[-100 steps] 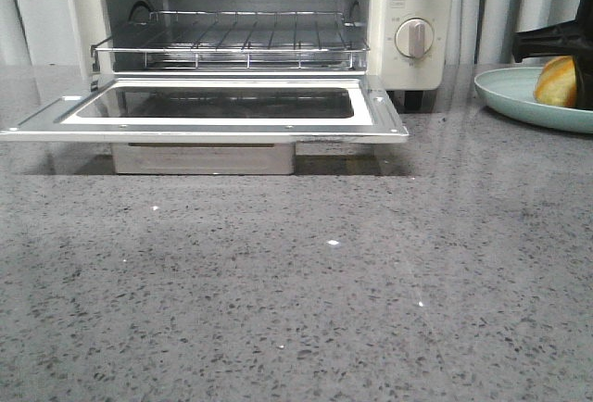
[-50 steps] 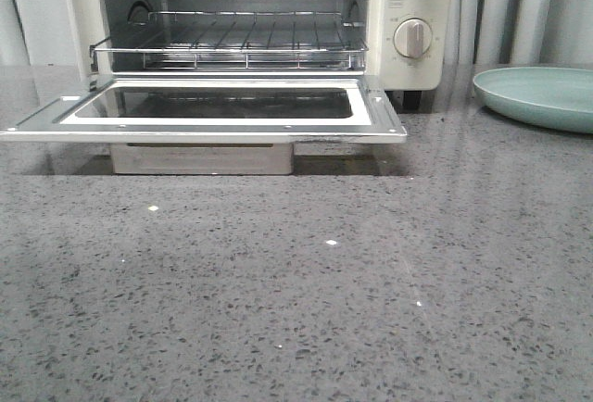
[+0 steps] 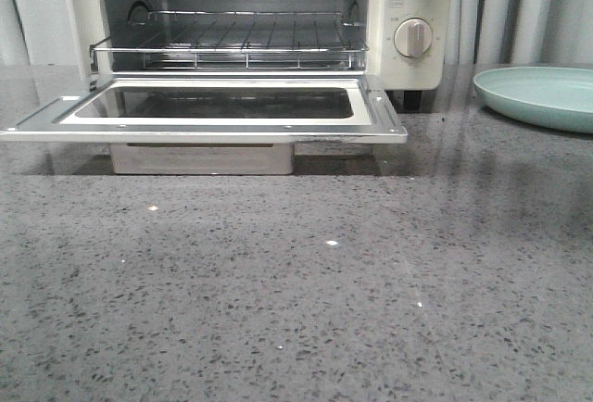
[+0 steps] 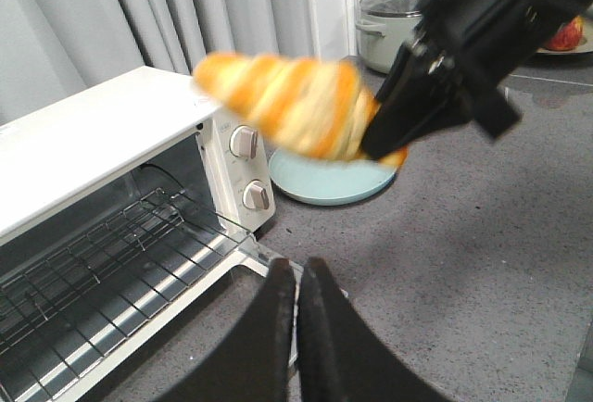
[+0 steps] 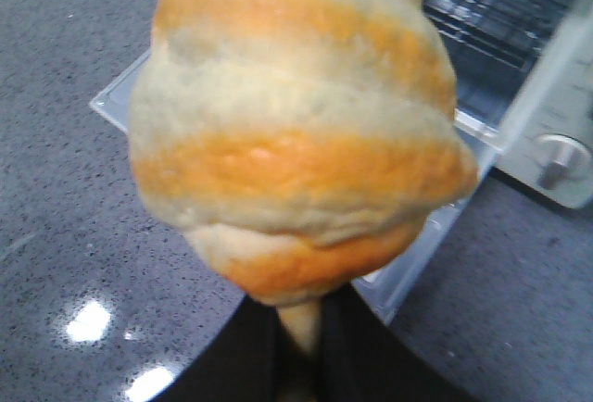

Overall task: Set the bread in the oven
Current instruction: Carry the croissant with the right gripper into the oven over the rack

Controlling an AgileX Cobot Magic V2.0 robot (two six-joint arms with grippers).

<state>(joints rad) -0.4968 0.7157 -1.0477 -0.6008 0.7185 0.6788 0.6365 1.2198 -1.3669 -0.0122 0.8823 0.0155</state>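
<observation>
The bread (image 5: 296,133), a golden-brown bun with pale swirl stripes, fills the right wrist view, pinched at its end by my right gripper (image 5: 298,328). In the left wrist view the bread (image 4: 292,106) hangs in the air held by the black right gripper (image 4: 384,138), above the counter beside the oven. The cream-white oven (image 3: 408,22) stands at the back with its door (image 3: 213,110) dropped open and its wire rack (image 3: 232,36) bare. My left gripper (image 4: 296,277) is shut and empty, above the door's corner. Neither gripper shows in the front view.
A pale green plate (image 3: 542,96) lies on the grey speckled counter (image 3: 306,282) right of the oven, bare; it also shows in the left wrist view (image 4: 334,184). A lidded pot (image 4: 394,22) stands far behind. Grey curtains hang at the back.
A second ago the bread sat on the plate with the black gripper at it. The bread and gripper have since lifted out of the front view; the plate is bare.
</observation>
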